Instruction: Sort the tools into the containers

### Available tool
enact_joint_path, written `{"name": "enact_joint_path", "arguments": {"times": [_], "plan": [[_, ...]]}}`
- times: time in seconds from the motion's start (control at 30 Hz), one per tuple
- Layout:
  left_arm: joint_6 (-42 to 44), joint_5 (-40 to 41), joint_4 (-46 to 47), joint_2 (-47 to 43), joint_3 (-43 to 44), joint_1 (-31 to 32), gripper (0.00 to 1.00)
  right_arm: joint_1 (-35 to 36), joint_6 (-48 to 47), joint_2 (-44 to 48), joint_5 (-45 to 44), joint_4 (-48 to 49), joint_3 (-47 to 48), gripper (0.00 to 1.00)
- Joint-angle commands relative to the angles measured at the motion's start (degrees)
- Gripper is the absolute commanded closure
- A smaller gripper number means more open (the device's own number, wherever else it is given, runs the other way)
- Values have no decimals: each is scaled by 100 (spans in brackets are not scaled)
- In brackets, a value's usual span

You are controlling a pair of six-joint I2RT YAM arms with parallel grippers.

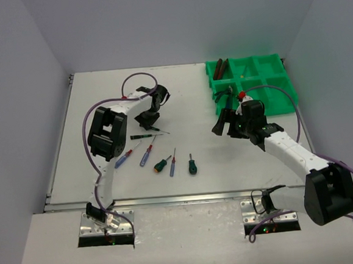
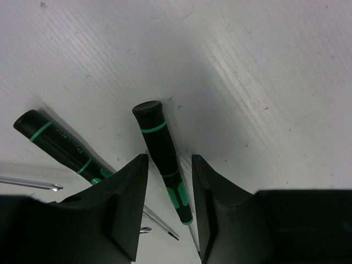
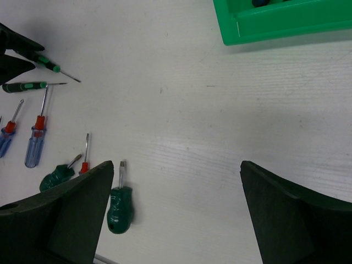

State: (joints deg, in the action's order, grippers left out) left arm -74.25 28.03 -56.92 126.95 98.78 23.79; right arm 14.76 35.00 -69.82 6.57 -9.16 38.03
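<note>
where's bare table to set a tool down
Bare: the table strip between the left hand and the green tray, and the far-left corner. Crowded: the screwdriver row near the left arm, and around the right hand by the tray.

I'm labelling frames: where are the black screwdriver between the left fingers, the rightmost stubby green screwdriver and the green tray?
black screwdriver (image 2: 163, 157), left wrist view, handle middle.
rightmost stubby green screwdriver (image 3: 120, 212), right wrist view, handle.
green tray (image 3: 286, 30), right wrist view, outer wall.
</note>
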Motion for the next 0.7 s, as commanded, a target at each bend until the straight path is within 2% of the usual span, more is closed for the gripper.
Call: {"name": "enact_joint_path", "arguments": {"times": [0.0, 0.03, 0.07, 0.1, 0.2, 0.33, 0.37, 0.53, 0.6, 0.67], "plan": [[25, -162, 342, 63, -112, -59, 67, 9, 68, 2, 32, 252, -24, 4], [63, -180, 423, 90, -140, -60, 77, 9, 68, -6, 47, 268, -25, 4], [86, -202, 452, 124, -140, -66, 94, 9, 68, -12, 52, 279, -30, 5], [105, -227, 484, 153, -134, -68, 100, 9, 73, -19, 60, 289, -32, 5], [253, -380, 699, 198, -145, -68, 100, 9, 64, -41, 65, 298, -42, 4], [718, -775, 1516, 9, -301, -49, 100, 2, 20, -39, 159, 446, -105, 3], [953, -1098, 1980, -169, -487, -35, 100, 9, -52, -33, 301, 627, -168, 2], [2168, -2499, 5756, -1629, -2470, 267, 100, 1, -275, -85, 1862, 1410, -285, 2], [2402, -2775, 6293, -2079, -2698, 426, 100, 12, -274, -93, 2676, 1715, -334, 5], [2709, -3292, 6764, -2352, -2843, 652, 100, 18, -167, -116, 3075, 2057, -378, 13]]}}
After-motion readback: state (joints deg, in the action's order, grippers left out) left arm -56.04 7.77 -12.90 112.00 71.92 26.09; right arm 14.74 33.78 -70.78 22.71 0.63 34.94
